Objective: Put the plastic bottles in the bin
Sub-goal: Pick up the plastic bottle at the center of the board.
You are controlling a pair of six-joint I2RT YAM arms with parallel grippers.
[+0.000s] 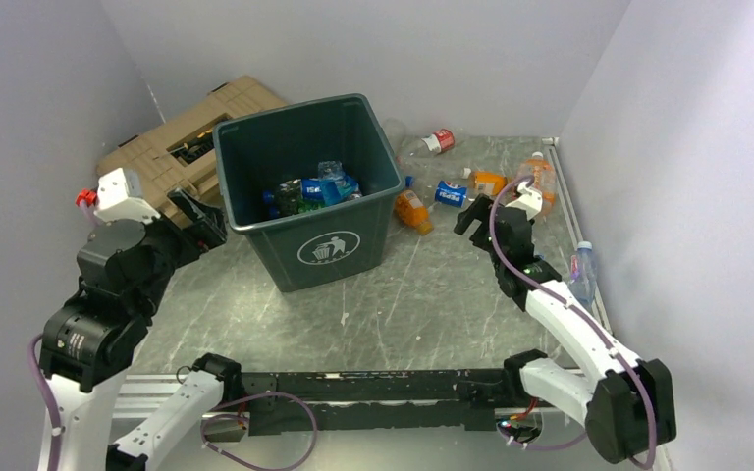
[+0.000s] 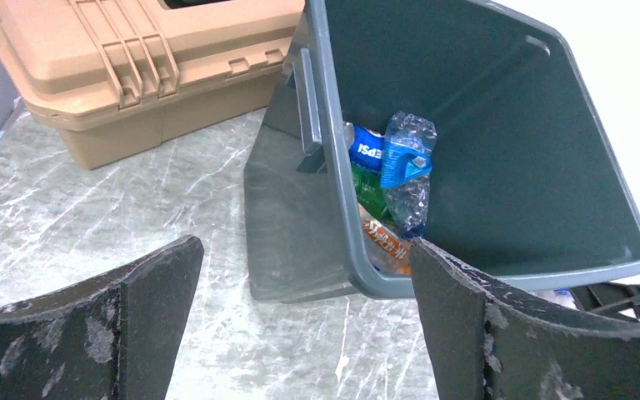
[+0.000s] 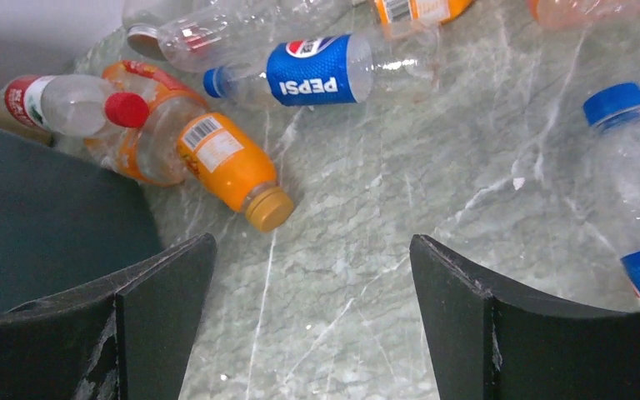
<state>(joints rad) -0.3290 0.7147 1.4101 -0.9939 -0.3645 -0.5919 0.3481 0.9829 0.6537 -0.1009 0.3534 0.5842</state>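
Right gripper (image 3: 312, 250) hovers by the loose plastic bottles (image 1: 452, 191), fingers spread, nothing held. The pick is not yet made.

Bin (image 1: 275, 147): mid-worktop, rigid dark green, tapered walls, rimmed top, part filled with crushed bottles.
Worktop (image 1: 432, 294): smooth marbled slab, so round bottles will likely roll.
Left gripper (image 1: 199, 218): beside the bin, fingers released, empty.
Best target looks like the orange bottle (image 3: 225, 158), lying flat. Close across its body at the label, not along it.
Pepsi bottle (image 3: 317, 68): thin clear plastic, so it probably dents under the squeeze.

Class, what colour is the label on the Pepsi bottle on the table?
Pepsi bottle label: blue, white lettering; clearest in the right wrist view.
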